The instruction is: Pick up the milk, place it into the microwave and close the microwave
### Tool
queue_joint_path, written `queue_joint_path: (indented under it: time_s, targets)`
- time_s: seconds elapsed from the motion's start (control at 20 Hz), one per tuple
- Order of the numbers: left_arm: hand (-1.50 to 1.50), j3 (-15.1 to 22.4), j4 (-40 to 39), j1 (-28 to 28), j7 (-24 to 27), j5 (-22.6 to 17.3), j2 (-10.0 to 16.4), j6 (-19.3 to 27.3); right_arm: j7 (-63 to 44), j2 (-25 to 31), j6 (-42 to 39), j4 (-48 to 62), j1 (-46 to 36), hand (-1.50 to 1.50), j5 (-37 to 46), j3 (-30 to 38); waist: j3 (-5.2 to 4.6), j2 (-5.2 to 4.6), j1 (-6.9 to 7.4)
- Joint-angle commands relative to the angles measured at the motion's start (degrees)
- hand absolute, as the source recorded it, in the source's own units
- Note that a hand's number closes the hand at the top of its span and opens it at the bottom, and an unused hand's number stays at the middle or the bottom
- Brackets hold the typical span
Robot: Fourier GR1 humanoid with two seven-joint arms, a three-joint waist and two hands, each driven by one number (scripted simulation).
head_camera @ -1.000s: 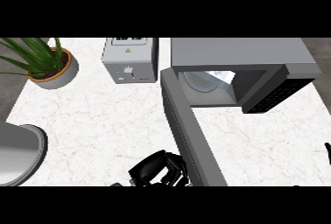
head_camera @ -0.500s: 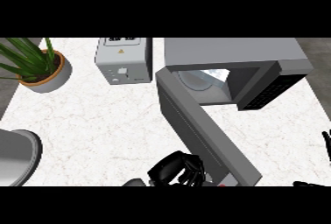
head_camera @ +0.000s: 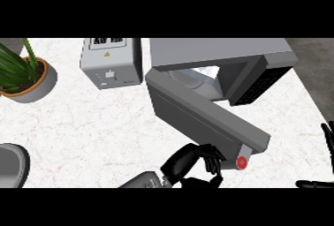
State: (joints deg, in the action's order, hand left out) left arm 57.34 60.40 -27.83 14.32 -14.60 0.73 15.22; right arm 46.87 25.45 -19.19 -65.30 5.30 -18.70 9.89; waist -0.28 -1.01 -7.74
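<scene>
**Microwave Door Open, Left Hand Curled at Its Tip**

A white table [head_camera: 85, 128] holds a grey microwave [head_camera: 222, 53] at the far right. Its door [head_camera: 202, 119] is partly open. The door sticks out from the left side of the microwave and slants toward the near right. There is a small red dot [head_camera: 241, 162] at the door's near end.

The left hand [head_camera: 195, 163] is at the near middle of the table. It is right beside the near end of the door and seems to touch it. Its fingers are curled in, and I see nothing inside them.

The right hand [head_camera: 327, 137] peeks in at the near right edge, well apart from the door. Its fingers are straight and point up. It is just resting.

I cannot tell where the milk is. Through the open front of the microwave only a pale round plate [head_camera: 195, 81] and something bright white show, and the rest inside is hidden.

A grey toaster [head_camera: 111, 62] stands just left of the microwave. A green plant in a pot [head_camera: 26, 75] is at the far left. Part of a grey round thing [head_camera: 9, 165] shows at the near left edge.
</scene>
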Motion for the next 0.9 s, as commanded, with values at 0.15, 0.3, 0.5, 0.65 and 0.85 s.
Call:
queue_joint_path:
  time_s: [0.15,0.3,0.5,0.65,0.85]
  targets:
    - [1.5,1.5,-0.6,-8.7,-1.3,-7.2,-0.7,5.8,-0.9,1.2,-3.3,-4.0,-1.8,-1.5,-1.1,-1.7,-0.03,-0.65,-3.59]
    - [1.5,0.0,-1.1,-12.9,0.6,-7.6,-0.7,8.9,-2.6,1.6,-4.1,-5.0,-2.4,-1.5,-1.8,-2.6,-0.06,-0.72,-4.3]
    - [1.5,-0.8,-4.0,-15.8,0.9,-9.8,-0.7,10.3,-3.5,3.5,-4.8,-5.4,-3.1,-1.5,-1.8,-2.8,-0.04,-1.77,-6.63]
    - [1.5,-1.4,-5.4,-19.1,-0.1,-11.3,-0.6,11.7,-4.3,4.6,-5.1,-7.0,-4.5,-1.5,-2.6,-2.5,-0.06,-1.67,-8.05]
    - [1.5,-2.0,-7.4,-22.9,-1.3,-13.1,-0.6,12.4,-6.2,4.5,-5.7,-8.4,-6.6,-1.5,-4.2,-3.2,-0.08,-2.1,-9.55]
